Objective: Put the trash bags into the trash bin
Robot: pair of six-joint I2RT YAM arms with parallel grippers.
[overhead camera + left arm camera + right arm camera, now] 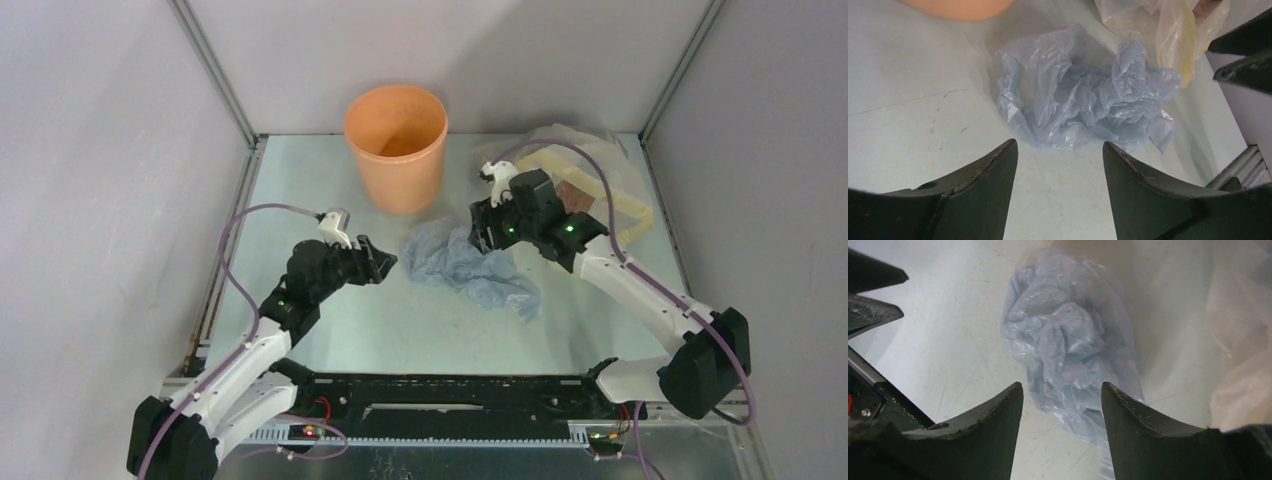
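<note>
the left fingers [998, 167] are spread wide with nothing between them, held well above the surface [400, 330] and aimed at the trash bag [1078, 100], which lies just ahead of their tips and apart from them. the right fingers [1005, 410] are spread too, gripping nothing, and the bag's crumpled blue-grey film shows through the gap between them; whether they touch it cannot be told. the bag lies loose on the surface between the two sets of fingers, just in front of the trash bin [397, 150], not in it. the bin stands upright at the far side, its open mouth showing only its own orange wall. the left arm reaches forward and rightward from its base, wrist raised. the right arm stretches forward and leftward, wrist bent down, in front of the clear-and-yellow bundle [630, 185].
</note>
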